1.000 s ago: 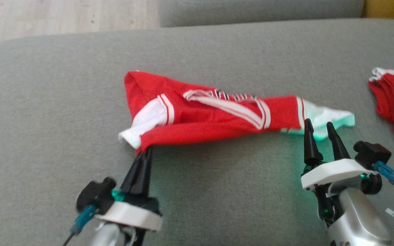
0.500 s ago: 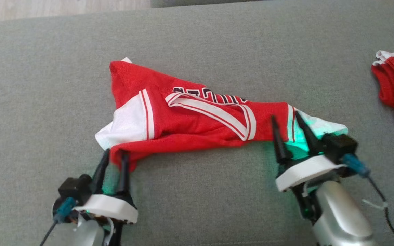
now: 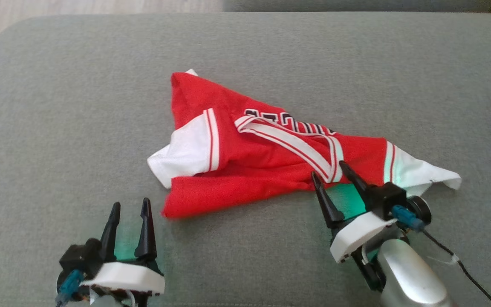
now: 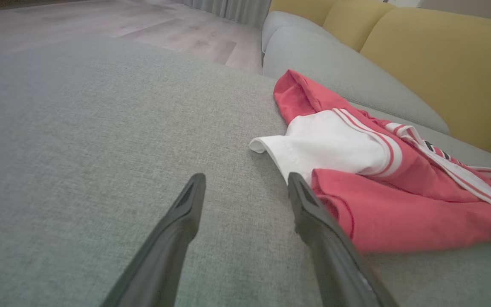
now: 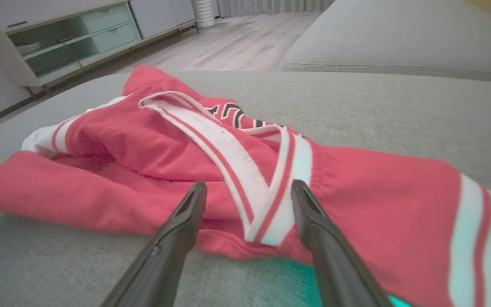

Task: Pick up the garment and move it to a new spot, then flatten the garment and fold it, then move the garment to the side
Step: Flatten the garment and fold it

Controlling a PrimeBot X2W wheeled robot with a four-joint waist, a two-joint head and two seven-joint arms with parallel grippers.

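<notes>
left gripper [image 3: 131, 203] and right gripper [image 3: 328, 169] splay empty by the garment [image 3: 262, 170].

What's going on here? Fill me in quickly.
A two-armed robot is working on a red and white jersey lying crumpled on a grey sofa cushion. Both grippers are open and hold nothing: the left gripper sits clear of the jersey, and the right gripper points at its striped collar. It is not yet flattened.

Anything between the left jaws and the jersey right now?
Nothing: the head view shows a bare strip of grey cushion between the left gripper, jaws open, and the jersey.
</notes>
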